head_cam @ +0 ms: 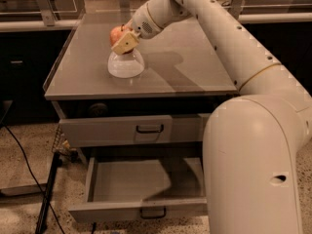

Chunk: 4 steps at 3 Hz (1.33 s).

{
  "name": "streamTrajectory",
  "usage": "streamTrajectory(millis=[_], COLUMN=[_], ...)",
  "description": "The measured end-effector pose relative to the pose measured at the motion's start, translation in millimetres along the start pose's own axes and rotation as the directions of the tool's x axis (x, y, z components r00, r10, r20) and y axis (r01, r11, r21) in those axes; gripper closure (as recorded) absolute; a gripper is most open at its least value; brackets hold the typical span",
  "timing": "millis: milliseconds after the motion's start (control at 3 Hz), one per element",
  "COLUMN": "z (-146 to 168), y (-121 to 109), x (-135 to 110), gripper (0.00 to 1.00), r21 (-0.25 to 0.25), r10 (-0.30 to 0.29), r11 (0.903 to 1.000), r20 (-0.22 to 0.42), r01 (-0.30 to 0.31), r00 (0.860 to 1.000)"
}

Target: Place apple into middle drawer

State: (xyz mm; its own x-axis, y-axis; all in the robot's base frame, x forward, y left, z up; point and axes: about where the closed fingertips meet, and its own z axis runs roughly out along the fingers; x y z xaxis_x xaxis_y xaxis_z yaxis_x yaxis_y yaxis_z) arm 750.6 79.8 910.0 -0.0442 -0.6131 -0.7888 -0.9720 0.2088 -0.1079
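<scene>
While middle drawer (pixel 130 185) open — pincer (pixel 125 41) at apple (pixel 116 33)

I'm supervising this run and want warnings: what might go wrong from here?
The gripper is at the apple, close by the white bowl; moving off may knock the bowl. The round apple might slip and roll across the cabinet top. The open middle drawer sits low, partly behind the robot's body, so a release may miss.
</scene>
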Motion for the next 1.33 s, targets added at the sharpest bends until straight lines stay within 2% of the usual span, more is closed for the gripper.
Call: streamTrajectory(millis=[333, 667, 1000, 1333], z=[-15, -42, -87, -105], y=[5, 16, 45, 90], x=[-12, -25, -34, -4], gripper=[1.0, 1.0, 1.0, 1.0], r21=[0.016, 0.043, 0.081, 0.068], r10=[-0.029, -0.068, -0.098, -0.07], r11=[0.9994, 0.9968, 0.9919, 0.9951], r20=[-0.002, -0.01, -0.012, -0.037], r01=[0.029, 0.068, 0.099, 0.072], r00=[1.0, 0.998, 0.995, 0.997])
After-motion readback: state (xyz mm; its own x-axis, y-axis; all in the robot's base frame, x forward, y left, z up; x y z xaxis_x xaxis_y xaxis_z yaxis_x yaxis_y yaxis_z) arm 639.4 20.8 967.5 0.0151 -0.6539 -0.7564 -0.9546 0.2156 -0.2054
